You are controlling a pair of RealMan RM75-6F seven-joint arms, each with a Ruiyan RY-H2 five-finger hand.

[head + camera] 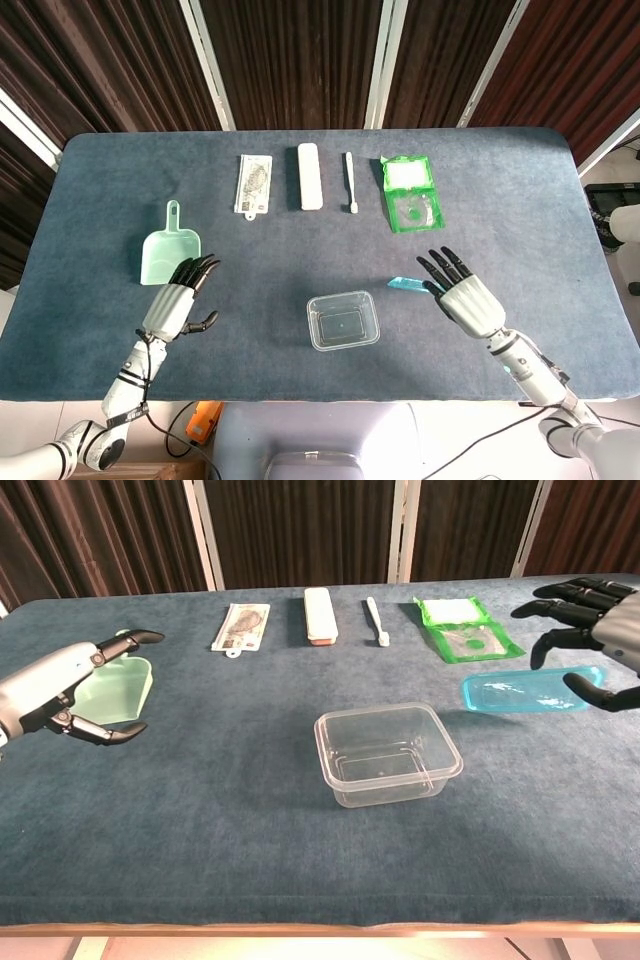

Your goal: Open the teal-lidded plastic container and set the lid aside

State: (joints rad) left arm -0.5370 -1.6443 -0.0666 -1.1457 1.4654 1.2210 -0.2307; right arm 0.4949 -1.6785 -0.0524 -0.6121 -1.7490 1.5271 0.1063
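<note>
Two hands: both over the blue tabletop (520,190), well apart, the right one holding the teal lid.
Right hand (590,630): fingers spread apart, holding the right end of the teal lid (525,691) above the tabletop.
Teal lid: held tilted up on edge, right of the container and separate from it.
Clear plastic container (343,320): open, upright, near the front centre.
Left hand (175,302): fingers apart and lightly curled, just in front of the green scoop (171,253).
Back row: printed packet (253,183), white case (310,175), white toothbrush (350,181), green pouch (410,193).
</note>
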